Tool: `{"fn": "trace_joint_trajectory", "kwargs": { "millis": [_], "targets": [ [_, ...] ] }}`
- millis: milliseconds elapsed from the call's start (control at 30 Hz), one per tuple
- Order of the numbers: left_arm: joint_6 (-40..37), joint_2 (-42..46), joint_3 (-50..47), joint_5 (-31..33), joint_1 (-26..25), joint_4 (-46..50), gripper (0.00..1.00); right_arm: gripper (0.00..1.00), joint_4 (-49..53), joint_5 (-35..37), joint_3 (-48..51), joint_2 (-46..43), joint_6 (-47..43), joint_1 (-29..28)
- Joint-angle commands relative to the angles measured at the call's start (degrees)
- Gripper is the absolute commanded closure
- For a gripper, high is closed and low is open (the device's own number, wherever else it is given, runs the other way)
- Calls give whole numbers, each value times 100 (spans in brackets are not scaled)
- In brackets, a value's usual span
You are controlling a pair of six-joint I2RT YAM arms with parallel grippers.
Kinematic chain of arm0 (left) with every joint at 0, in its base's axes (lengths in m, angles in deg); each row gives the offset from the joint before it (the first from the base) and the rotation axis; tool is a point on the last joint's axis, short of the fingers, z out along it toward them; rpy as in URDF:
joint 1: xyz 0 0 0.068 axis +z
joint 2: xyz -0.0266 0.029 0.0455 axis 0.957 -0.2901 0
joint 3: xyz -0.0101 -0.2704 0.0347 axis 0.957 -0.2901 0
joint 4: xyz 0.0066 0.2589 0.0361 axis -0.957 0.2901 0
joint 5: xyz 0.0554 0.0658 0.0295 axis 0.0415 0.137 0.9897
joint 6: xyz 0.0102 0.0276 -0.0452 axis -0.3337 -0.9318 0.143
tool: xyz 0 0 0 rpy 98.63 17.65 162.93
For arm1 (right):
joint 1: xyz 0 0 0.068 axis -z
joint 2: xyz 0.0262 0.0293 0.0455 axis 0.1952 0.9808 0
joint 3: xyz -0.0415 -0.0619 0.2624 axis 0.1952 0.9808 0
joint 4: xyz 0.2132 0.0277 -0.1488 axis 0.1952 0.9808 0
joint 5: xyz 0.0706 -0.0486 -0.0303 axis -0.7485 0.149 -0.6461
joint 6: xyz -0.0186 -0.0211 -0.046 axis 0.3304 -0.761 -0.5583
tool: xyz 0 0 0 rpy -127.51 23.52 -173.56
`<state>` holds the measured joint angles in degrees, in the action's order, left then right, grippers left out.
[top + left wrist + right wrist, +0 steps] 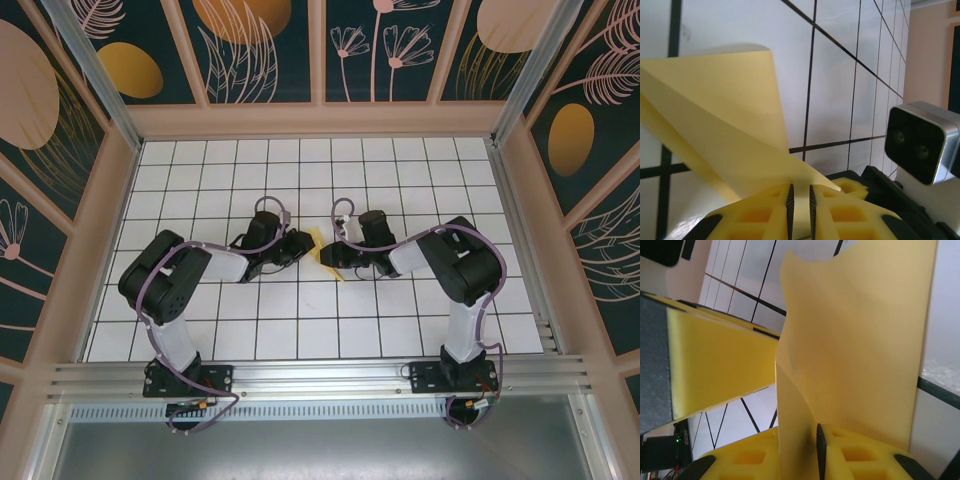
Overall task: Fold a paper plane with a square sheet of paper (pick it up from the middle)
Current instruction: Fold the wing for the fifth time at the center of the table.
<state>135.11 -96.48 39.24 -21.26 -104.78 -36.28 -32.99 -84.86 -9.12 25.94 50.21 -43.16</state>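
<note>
The yellow sheet of paper (323, 250) is a small creased shape between the two grippers at the table's middle. My left gripper (300, 246) is partly open on its left side; in the left wrist view the folded paper (715, 130) runs down between the yellow fingers (760, 217). My right gripper (338, 256) is partly open on the right side; in the right wrist view the paper (855, 340) stands tall and creased, between the gripper's open fingers. The left gripper's yellow finger (715, 370) sits close on the left.
White gridded table (300, 330) enclosed by dark, plant-patterned walls in beige frames (320, 120). The right wrist camera (922, 142) sits close at the right of the left wrist view. An aluminium rail (320, 375) runs along the near edge.
</note>
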Motion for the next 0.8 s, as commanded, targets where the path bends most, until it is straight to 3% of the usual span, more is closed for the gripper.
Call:
{"fn": "trace_joint_trajectory", "kwargs": {
  "millis": [0, 133, 500, 767],
  "targets": [
    [-194, -133, 196, -123, -47, 86, 80, 75, 115, -15, -79, 108, 9, 24],
    [-248, -168, 226, -123, -52, 175, 80, 76, 91, -95, -50, 103, 73, 174],
    [-427, 386, 56, 194, -53, 178, 80, 92, 186, -286, -126, 186, 256, 245],
    [-347, 400, -159, 243, -52, -70, 80, 94, 301, -344, -148, 273, 470, 288]
  ]
}}
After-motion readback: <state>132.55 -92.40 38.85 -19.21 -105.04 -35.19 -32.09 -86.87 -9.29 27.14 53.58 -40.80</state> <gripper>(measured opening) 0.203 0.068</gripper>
